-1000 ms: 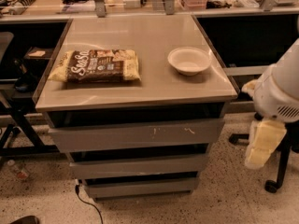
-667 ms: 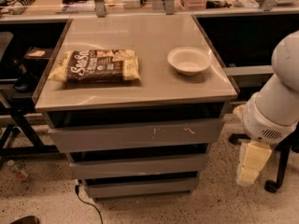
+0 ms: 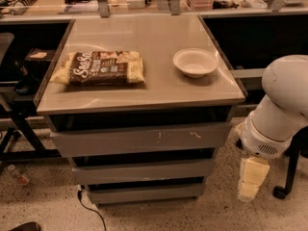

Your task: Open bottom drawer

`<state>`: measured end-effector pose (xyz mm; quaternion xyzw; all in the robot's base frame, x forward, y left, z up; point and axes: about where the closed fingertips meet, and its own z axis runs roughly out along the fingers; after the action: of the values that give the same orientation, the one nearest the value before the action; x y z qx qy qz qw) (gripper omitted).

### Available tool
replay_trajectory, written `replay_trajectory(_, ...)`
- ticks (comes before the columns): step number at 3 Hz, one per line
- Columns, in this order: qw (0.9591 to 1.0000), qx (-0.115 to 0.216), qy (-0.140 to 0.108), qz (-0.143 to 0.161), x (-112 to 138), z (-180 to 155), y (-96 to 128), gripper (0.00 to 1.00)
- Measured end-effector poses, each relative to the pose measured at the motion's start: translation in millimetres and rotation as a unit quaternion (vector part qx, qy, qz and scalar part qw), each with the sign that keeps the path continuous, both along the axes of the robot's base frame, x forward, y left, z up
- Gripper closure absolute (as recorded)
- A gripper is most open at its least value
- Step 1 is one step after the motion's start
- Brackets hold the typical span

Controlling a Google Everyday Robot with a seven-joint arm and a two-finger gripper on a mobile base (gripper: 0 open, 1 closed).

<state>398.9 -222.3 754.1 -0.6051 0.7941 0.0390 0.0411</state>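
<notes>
Grey bottom drawer (image 3: 147, 193) sits shut, so this looks like the approach: the gripper (image 3: 251, 181), grip impossible to tell, hangs to its right and must reach that front

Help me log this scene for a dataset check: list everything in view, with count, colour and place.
cabinet top: 1, grey, centre of view
snack bag: 1, brown and cream, lying flat on the left of the cabinet top
bowl: 1, white, upright on the right of the cabinet top
top drawer: 1, grey with white scratch marks, widest front, just under the top
middle drawer: 1, grey, below the top drawer
bottom drawer: 1, plain grey, narrowest front, lowest, near the floor
cable: 1, black, on the speckled floor at the cabinet's lower left
robot arm: 1, white, right edge of view
end effector: 1, cream, hanging below the arm, right of the lower drawers, touching nothing
</notes>
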Motion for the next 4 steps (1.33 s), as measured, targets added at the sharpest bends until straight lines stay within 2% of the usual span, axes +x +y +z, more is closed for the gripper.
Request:
replay_trajectory(1, 0.9996, 0.01, 0.027, 0.006, -8, -46, 10, 0.0)
replay_trajectory(2, 0.9967, 0.048, 0.066, 0.003, -16, -113, 25, 0.0)
replay_trajectory(3, 0.9902, 0.08, 0.114, -0.006, -17, -176, 41, 0.0)
replay_trajectory(4, 0.9902, 0.08, 0.114, -0.006, -17, -176, 41, 0.0)
